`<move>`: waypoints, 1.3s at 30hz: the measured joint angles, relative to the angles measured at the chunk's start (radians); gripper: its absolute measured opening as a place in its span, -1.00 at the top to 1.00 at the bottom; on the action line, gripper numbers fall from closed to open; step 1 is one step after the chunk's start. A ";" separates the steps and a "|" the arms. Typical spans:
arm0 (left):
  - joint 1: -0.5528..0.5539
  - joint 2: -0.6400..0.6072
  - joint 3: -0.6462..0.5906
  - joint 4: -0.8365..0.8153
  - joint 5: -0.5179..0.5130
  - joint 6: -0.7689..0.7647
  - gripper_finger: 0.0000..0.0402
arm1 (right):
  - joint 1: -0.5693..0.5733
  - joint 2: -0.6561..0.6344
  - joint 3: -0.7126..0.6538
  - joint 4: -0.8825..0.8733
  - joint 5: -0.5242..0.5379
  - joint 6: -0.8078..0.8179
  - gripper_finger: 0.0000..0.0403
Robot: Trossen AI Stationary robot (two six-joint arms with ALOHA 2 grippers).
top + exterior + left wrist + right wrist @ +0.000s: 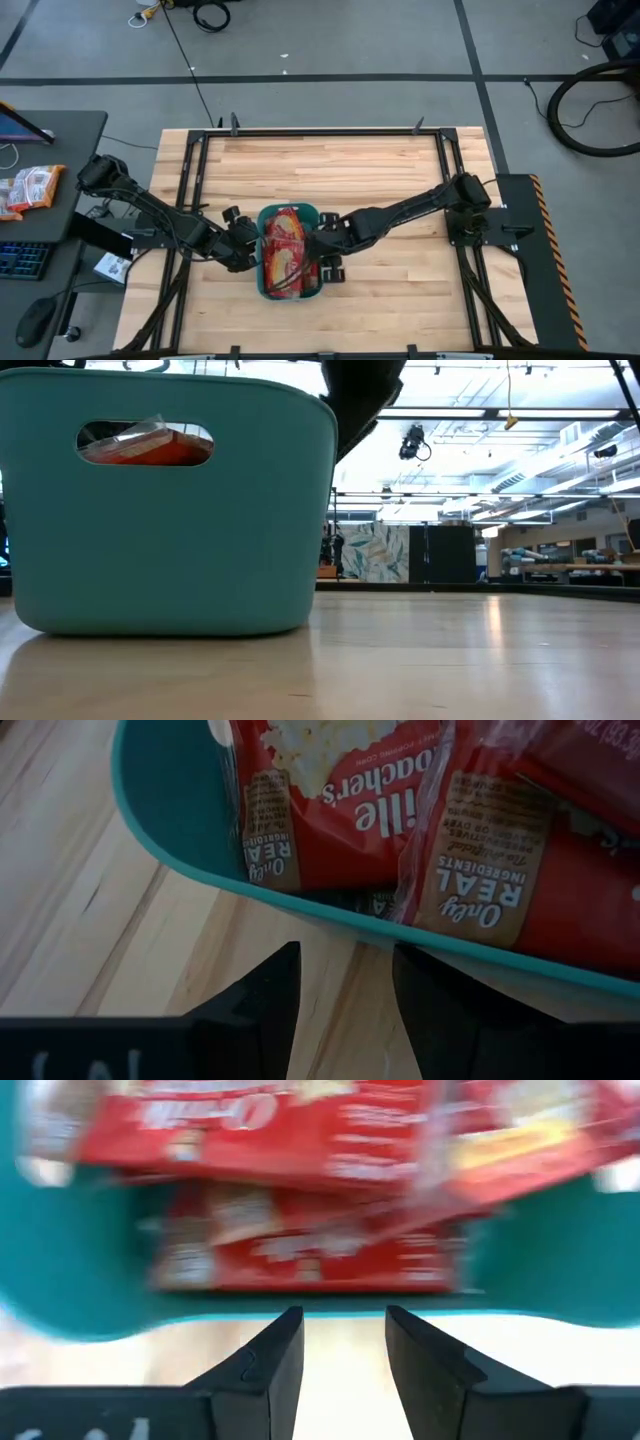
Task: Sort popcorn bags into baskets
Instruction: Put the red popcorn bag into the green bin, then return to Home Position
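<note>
Table: wooden, centre of the high view.
Bin: teal, lower centre, holding red bags.
Left gripper: beside bin, fingers parted, empty.
Right gripper: opposite side, fingers parted, empty.

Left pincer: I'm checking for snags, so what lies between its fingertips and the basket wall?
Only bare wooden table. In the left wrist view the left pincer, open and empty, stands just short of the teal basket holding the popcorn bags.
</note>
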 joint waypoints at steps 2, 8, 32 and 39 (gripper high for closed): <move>0.000 0.000 0.000 0.001 0.000 0.002 0.18 | -0.005 -0.004 0.000 -0.018 0.089 -0.004 0.26; 0.000 0.000 0.000 0.002 0.000 0.008 0.18 | -0.047 -0.004 -0.010 0.028 0.204 -0.039 0.26; -0.080 -0.202 -0.002 0.007 -0.068 0.089 0.18 | -0.060 -0.116 -0.078 0.136 0.133 -0.118 0.26; -0.155 -0.396 -0.094 0.107 -0.133 0.128 0.18 | -0.054 -0.276 -0.323 0.320 0.167 -0.054 0.34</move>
